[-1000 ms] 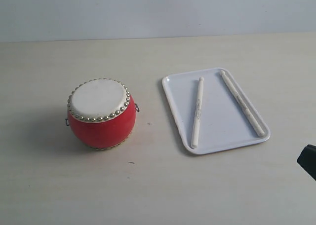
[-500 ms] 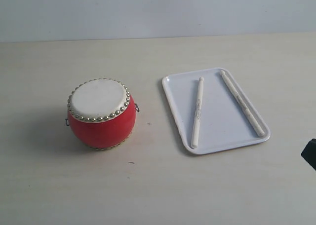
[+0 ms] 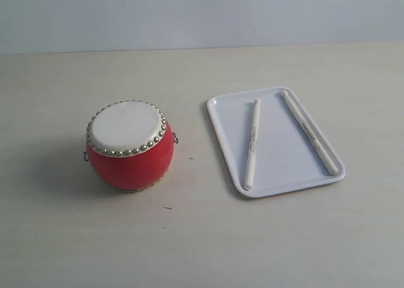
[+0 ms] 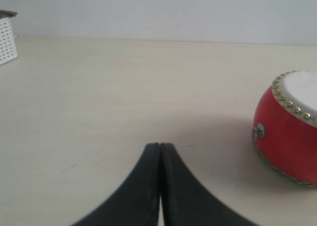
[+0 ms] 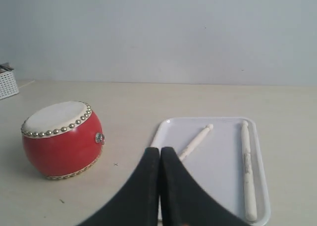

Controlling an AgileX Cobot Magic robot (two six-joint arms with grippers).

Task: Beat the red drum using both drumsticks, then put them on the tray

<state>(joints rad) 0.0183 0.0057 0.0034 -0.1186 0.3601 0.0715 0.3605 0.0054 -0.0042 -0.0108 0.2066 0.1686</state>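
The red drum (image 3: 129, 146) stands on the table left of centre, cream skin up, ringed with gold studs. Right of it lies the white tray (image 3: 279, 162) with both drumsticks on it, one (image 3: 252, 143) near its left side and one (image 3: 309, 132) along its right side. Neither arm shows in the exterior view. In the left wrist view my left gripper (image 4: 160, 145) is shut and empty over bare table, with the drum (image 4: 290, 129) off to one side. In the right wrist view my right gripper (image 5: 160, 150) is shut and empty, short of the tray (image 5: 220, 176) and the drumsticks (image 5: 247, 167).
A white perforated box (image 4: 6, 37) sits at the table's far corner, also seen as a box (image 5: 7, 82) in the right wrist view. A pale wall runs behind the beige table (image 3: 202, 237).
The dark tip of the right arm at the exterior view's right edge has slid out of the frame. The drum, tray and drumsticks have not moved.
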